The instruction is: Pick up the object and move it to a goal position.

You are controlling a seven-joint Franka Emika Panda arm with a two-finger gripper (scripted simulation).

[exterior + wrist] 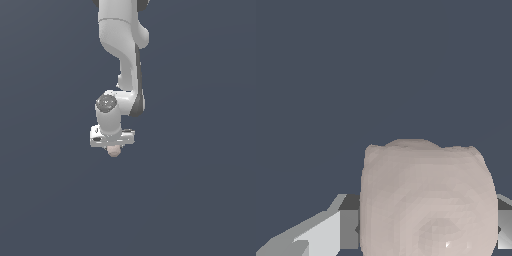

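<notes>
In the exterior view the white arm (pixel 122 55) reaches down over a plain dark grey ground (pixel 200 200). Its gripper (pixel 114 148) sits directly over the object (pixel 114 151), a pale pinkish lump peeking out beneath it. In the wrist view the object (pixel 428 200) fills the gap between the fingers (pixel 321 235), which press against its sides, closed on it.

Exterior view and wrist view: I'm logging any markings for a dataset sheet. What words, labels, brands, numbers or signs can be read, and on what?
None: no readable text in either view.
The object is plain pinkish-beige, unmarked.
The gripper and white arm carry no legible logo or number.
The dark grey background is blank.
</notes>
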